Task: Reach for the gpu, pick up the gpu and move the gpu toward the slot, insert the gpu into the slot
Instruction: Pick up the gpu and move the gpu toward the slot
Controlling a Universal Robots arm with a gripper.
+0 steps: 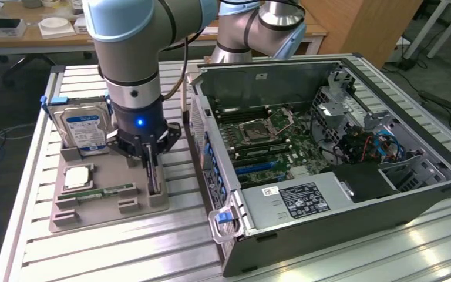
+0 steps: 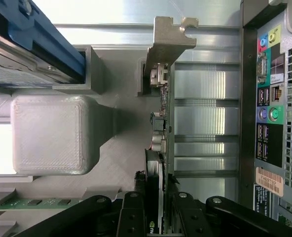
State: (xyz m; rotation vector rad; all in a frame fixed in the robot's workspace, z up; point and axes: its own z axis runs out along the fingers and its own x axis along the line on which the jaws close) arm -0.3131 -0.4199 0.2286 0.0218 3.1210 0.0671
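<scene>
The gpu (image 1: 154, 180) is a thin dark card standing on edge at the exterior view's right side of a grey holder tray (image 1: 108, 216). In the wrist view the gpu (image 2: 164, 123) runs edge-on, its metal bracket (image 2: 165, 42) at the far end. My gripper (image 1: 150, 157) points straight down over the card. Its black fingers (image 2: 132, 217) press against both faces of the card's near end, so the gripper (image 2: 158, 217) is shut on it. The card's lower edge still rests in the tray. Blue slots (image 1: 251, 168) lie on the motherboard inside the open computer case (image 1: 327, 217).
A silver hard drive (image 1: 84, 132) stands at the tray's back, a green memory stick (image 1: 100, 192) lies at its front, and a square chip (image 1: 78, 176) sits between. The case's rear port panel (image 2: 274, 108) is close beside the tray. A second arm's base (image 1: 257, 23) stands behind.
</scene>
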